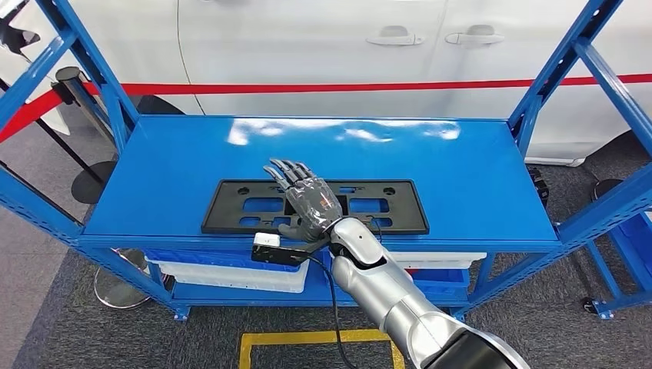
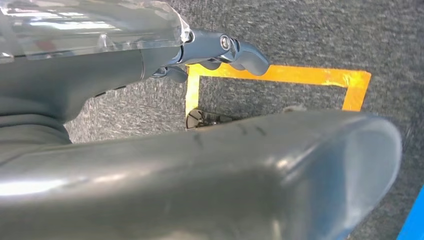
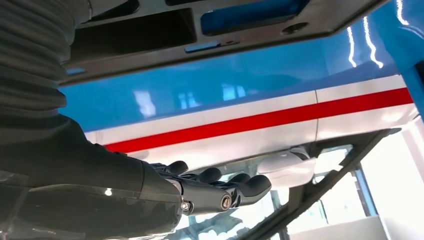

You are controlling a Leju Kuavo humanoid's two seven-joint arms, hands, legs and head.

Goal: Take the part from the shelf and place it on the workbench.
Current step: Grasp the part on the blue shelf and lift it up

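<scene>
Head view: right hand point(image 1: 306, 201) hovers over black frame-shaped part point(image 1: 231, 217), fingers spread, holding nothing. Part lies flat near front edge of blue shelf point(image 1: 461, 177). Contact with part hard to judge from this angle.

Left wrist view: left hand point(image 2: 220, 50) hangs above grey floor point(image 2: 300, 40) with yellow tape point(image 2: 280, 75); fingers look extended, empty.

Right wrist view: right hand's fingers extended, apart from part's flat face.

Risk: thin flat part offers little edge; fingers may slide across it, pushing it off shelf front. One-handed lift off-centre may tilt it.

A blue shelf point(image 1: 477, 177) carries a black part point(image 1: 231, 215) lying flat.
</scene>
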